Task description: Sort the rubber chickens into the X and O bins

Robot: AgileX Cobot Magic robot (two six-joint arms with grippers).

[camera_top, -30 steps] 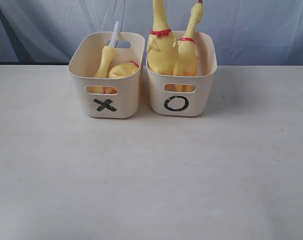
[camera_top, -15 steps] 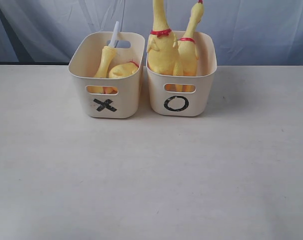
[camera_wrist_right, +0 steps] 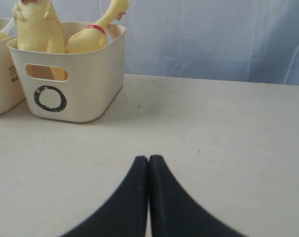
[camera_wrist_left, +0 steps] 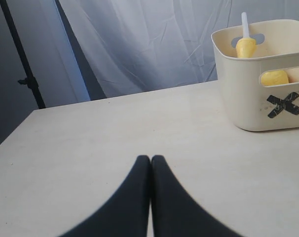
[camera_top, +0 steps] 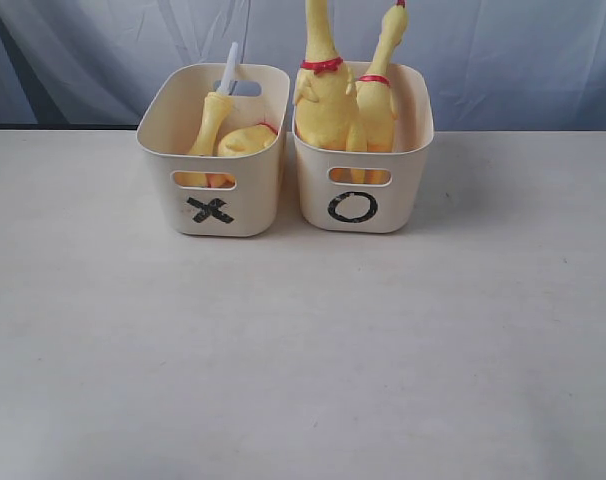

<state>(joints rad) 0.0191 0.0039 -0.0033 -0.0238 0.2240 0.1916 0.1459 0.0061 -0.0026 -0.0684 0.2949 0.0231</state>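
Observation:
Two cream bins stand side by side at the back of the table. The X bin (camera_top: 212, 210) (camera_wrist_left: 248, 98) holds a yellow limb with a white tube (camera_top: 215, 115) (camera_wrist_left: 245, 45) and a headless chicken body (camera_top: 247, 139). In the O bin (camera_top: 355, 207) (camera_wrist_right: 85, 94) stand two long-necked rubber chickens, a large one (camera_top: 323, 95) (camera_wrist_right: 37, 29) and a smaller one (camera_top: 378, 95) (camera_wrist_right: 93, 37), both with red collars. My left gripper (camera_wrist_left: 150, 159) is shut and empty above bare table, well away from the X bin. My right gripper (camera_wrist_right: 148, 159) is shut and empty, apart from the O bin. Neither gripper shows in the exterior view.
A pale table (camera_top: 303, 350) spreads in front of the bins. A blue-grey curtain (camera_top: 503, 50) hangs behind them. A dark stand pole (camera_wrist_left: 21, 64) rises beyond the table's edge in the left wrist view.

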